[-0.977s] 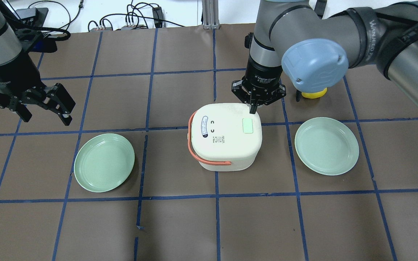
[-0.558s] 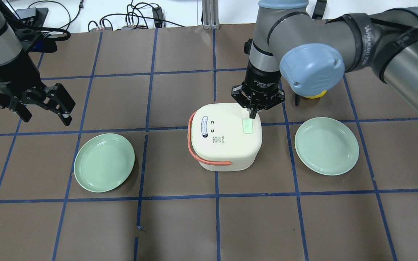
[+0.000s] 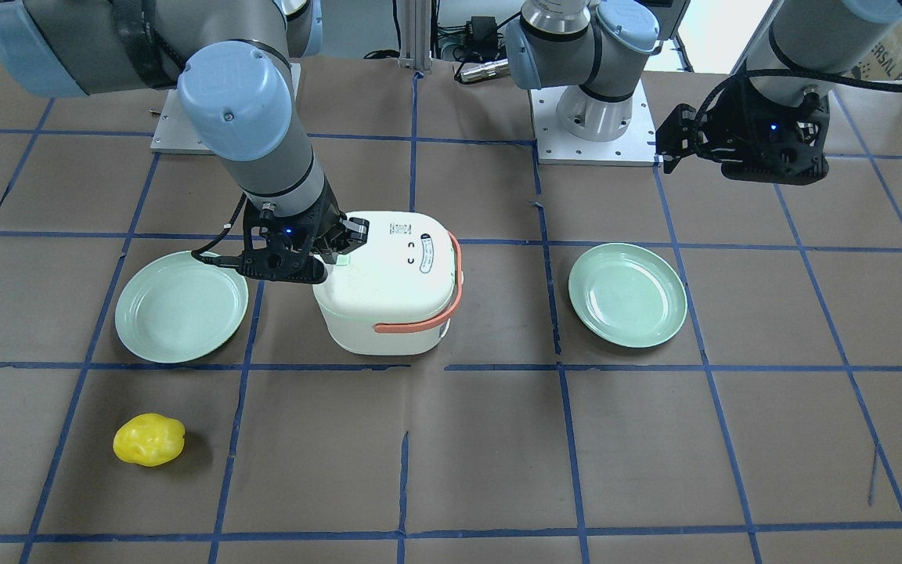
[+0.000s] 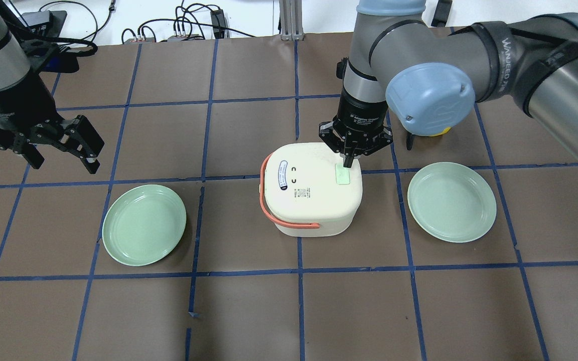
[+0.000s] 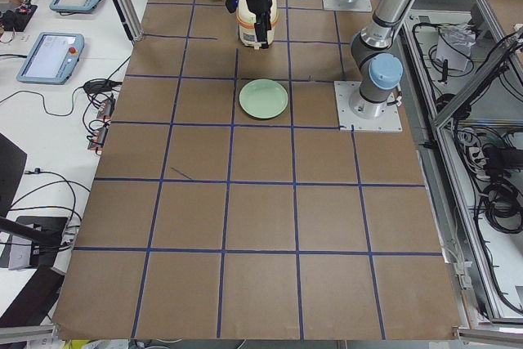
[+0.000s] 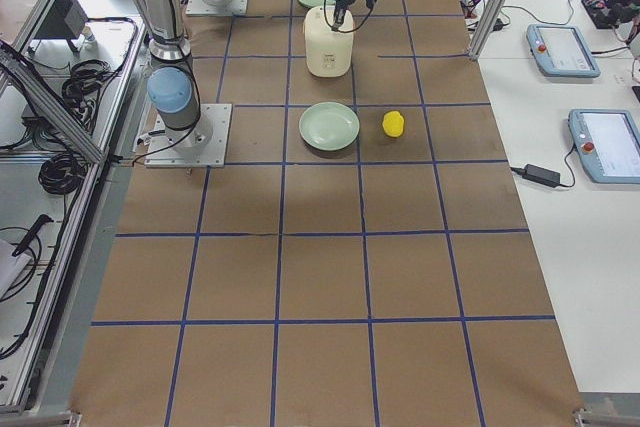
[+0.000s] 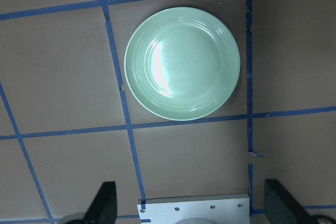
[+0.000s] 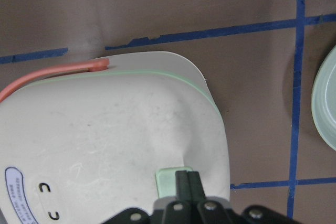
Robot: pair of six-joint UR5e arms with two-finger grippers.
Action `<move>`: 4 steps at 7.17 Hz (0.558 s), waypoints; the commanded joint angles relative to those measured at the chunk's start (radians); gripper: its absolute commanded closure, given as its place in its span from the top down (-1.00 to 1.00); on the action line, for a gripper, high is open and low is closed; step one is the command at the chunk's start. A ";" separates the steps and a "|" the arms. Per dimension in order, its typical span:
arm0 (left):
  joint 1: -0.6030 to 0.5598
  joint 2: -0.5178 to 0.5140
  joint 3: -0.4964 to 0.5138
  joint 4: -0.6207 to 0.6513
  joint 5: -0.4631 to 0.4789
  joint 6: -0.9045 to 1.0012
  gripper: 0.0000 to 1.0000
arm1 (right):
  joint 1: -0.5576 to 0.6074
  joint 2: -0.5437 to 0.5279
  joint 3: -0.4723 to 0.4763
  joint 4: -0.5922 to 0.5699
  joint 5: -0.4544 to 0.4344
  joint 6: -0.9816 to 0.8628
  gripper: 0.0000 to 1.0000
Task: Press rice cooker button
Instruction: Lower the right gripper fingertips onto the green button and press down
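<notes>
Rice cooker [image 4: 311,188], lid shut, stands mid-frame on the counter [image 4: 249,311] between plate A [image 4: 144,224], frame left, and plate B [image 4: 451,201], frame right. Right hand [image 4: 348,161], fingers pressed together, tips at the green button [image 4: 342,176]. Left hand [image 4: 63,159], spread, upper left.

rice cooker [image 4: 314,200] between left plate [image 4: 144,224] and right plate [image 4: 451,201], right fingers [image 4: 347,160] at its lid button [image 4: 342,176]
</notes>
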 commanded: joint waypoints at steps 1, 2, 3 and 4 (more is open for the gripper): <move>0.000 0.000 0.000 0.000 0.000 0.000 1.00 | 0.003 0.002 0.000 0.000 0.002 -0.001 -0.83; 0.000 0.000 0.000 0.000 0.000 0.000 1.00 | 0.003 0.002 0.000 0.000 0.003 -0.001 -0.83; 0.000 0.000 0.000 0.000 0.000 0.000 1.00 | 0.003 0.004 0.005 -0.001 0.003 -0.003 -0.82; 0.000 0.000 0.000 0.000 0.000 0.000 1.00 | 0.003 0.002 0.020 -0.007 0.005 -0.003 -0.83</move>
